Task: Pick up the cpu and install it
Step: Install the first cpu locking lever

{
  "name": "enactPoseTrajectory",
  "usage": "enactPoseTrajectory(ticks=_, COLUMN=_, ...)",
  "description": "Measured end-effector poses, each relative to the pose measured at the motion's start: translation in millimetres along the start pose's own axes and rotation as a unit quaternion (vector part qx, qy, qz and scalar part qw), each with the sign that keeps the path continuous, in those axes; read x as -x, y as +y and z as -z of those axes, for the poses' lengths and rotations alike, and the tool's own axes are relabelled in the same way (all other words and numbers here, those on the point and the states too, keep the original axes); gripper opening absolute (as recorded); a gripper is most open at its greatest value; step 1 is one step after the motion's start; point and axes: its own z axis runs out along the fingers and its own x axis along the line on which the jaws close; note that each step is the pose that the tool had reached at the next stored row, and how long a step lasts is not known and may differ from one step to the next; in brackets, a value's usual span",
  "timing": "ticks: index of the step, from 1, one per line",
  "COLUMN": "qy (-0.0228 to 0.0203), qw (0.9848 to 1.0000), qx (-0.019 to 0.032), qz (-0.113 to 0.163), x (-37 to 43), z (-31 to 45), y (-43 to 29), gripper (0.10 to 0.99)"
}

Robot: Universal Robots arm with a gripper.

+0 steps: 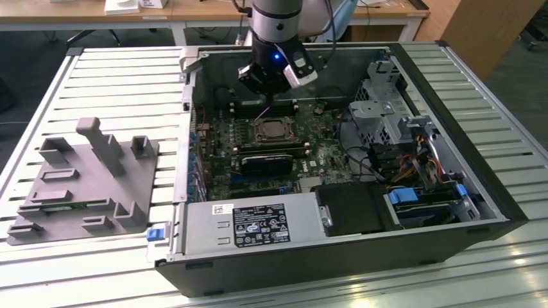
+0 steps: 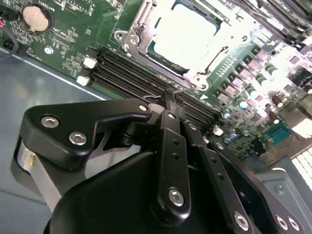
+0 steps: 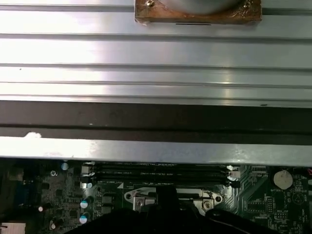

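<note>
The cpu [image 2: 183,36], a square chip with a silver-grey top plate, lies flat in the metal socket frame [image 2: 131,36] on the green motherboard; in the exterior view the cpu [image 1: 272,130] sits mid-board inside the open computer case. My gripper [image 1: 267,106] hangs just behind the socket, over the black memory slots [image 2: 126,73]. Its black fingers [image 2: 171,126] are shut together with nothing between them, and their tip [image 2: 168,95] rests right at the socket's thin wire lever [image 2: 181,89]. The cpu lies apart from the fingers.
The case wall [image 3: 156,117] rises close behind the gripper. A black card [image 1: 265,163] lies across the board in front of the socket, a drive cage and cables [image 1: 402,147] stand at the exterior view's right, and a grey fixture [image 1: 86,186] stands on the slatted table at its left.
</note>
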Motion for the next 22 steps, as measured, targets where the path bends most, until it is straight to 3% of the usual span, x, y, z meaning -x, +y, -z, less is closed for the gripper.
enactPoseTrajectory(ticks=12, qy=0.0000, qw=1.0000, qx=0.0000, qz=0.000, x=17.4, z=-12.7, y=-1.2, gripper=0.106)
enactPoseTrajectory(ticks=22, qy=0.0000, qw=1.0000, qx=0.0000, qz=0.000, x=22.0, z=-23.7, y=-2.3, gripper=0.106)
